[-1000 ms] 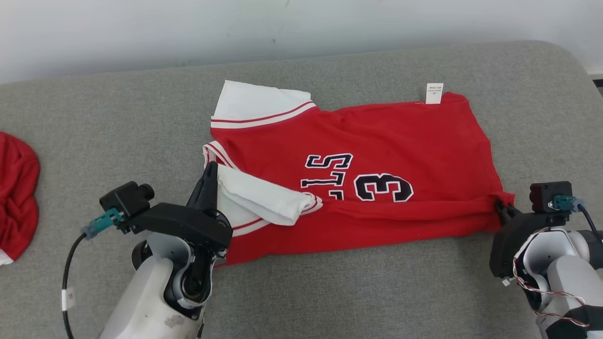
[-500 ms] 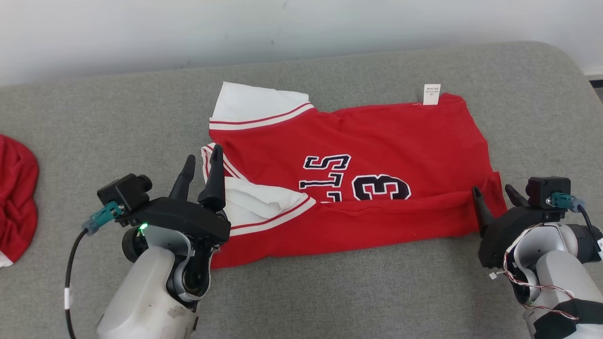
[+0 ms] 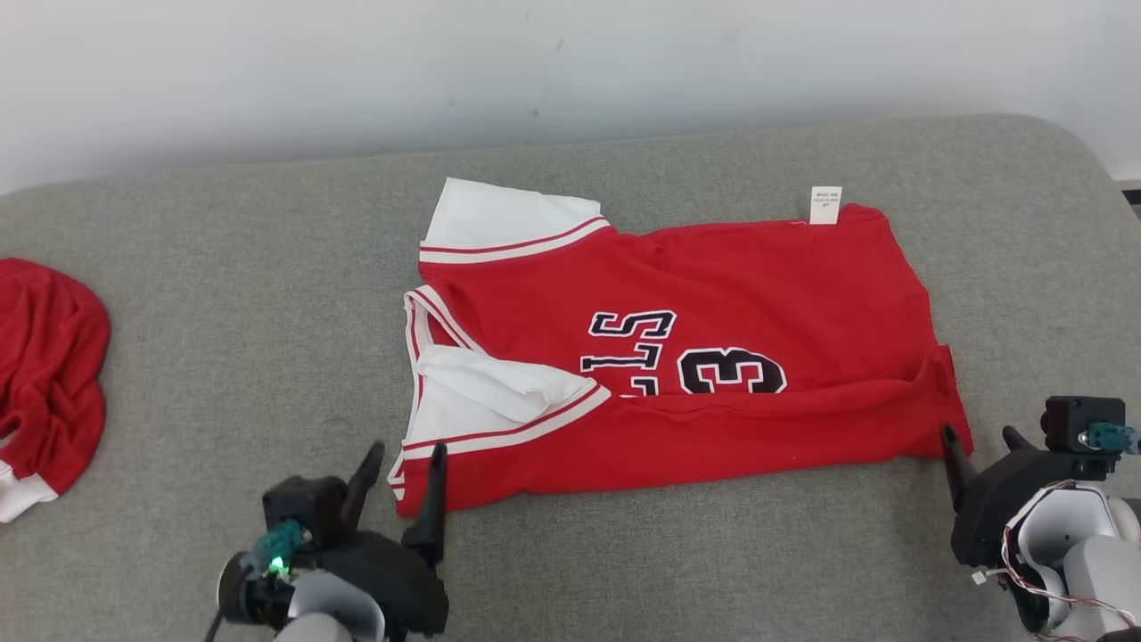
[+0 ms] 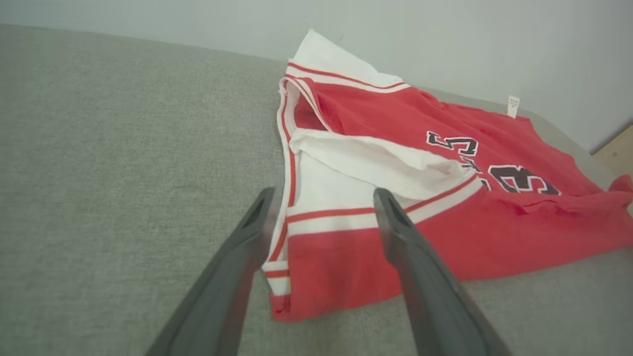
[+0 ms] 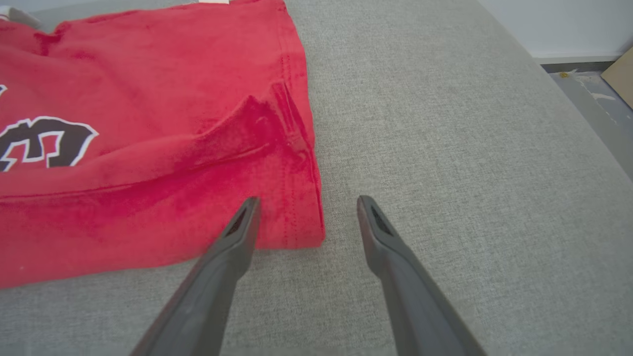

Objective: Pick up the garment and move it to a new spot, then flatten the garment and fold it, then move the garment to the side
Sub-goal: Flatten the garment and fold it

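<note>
One red jersey (image 3: 713,294), one crumpled red cloth (image 3: 49,357), one left hand (image 3: 407,448), one right hand (image 3: 976,431)

- dark two-fingered left gripper (image 3: 407,446) has let go of the white sleeve (image 3: 499,388) on the red jersey with black numbers (image 3: 713,294); its fingers are spread now and it's backed off to the near left corner
- dark two-fingered right gripper (image 3: 976,431) dropped the near right hem corner too, spread wide, just off the cloth
- folded-over near edge has settled flatter
- head camera shifted, so everything sits lower in frame
</note>
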You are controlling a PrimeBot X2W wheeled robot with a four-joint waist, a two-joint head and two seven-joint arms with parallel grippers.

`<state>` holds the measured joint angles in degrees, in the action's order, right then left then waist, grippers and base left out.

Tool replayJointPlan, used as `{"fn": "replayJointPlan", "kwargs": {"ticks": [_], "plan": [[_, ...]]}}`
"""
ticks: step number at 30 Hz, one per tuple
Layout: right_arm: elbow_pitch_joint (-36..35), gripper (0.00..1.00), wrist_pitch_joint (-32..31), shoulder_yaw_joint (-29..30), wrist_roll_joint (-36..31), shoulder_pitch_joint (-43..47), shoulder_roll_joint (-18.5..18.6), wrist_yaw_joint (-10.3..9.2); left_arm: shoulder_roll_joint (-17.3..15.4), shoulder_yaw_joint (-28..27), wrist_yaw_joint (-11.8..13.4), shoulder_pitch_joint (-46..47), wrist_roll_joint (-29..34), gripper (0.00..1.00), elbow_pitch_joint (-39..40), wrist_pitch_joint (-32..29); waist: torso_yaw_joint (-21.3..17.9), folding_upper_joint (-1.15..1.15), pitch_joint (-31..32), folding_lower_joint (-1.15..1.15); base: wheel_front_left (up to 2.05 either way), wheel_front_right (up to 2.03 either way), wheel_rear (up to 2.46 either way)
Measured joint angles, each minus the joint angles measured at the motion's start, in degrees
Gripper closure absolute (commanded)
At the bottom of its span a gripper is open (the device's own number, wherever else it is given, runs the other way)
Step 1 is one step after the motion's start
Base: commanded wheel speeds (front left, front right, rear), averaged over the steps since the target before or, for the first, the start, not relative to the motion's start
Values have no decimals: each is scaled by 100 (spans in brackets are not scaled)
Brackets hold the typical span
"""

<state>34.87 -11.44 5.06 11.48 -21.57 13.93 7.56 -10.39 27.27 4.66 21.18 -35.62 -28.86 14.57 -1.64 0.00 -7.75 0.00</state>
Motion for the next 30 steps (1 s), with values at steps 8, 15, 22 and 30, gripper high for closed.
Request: {"fn": "replayJointPlan", "kwargs": {"ticks": [8,15,22,30], "plan": [[-58,0,-441,130,-78,-2,-141,0,-105,269,326,-79,342,0,-212,-213,34,0,-119,0,0,0,0],[148,0,-623,557,-371,-299,-213,0,-81,372,389,53,397,0,-266,-345,102,0,-290,0,0,0,0],[366,0,-735,657,-452,-561,-315,0,-36,430,387,252,396,62,-369,-513,181,0,-482,0,0,0,0],[474,100,-817,602,-342,-642,-354,-1,74,458,288,296,242,100,-455,-697,203,-1,-535,0,0,0,0]]}}
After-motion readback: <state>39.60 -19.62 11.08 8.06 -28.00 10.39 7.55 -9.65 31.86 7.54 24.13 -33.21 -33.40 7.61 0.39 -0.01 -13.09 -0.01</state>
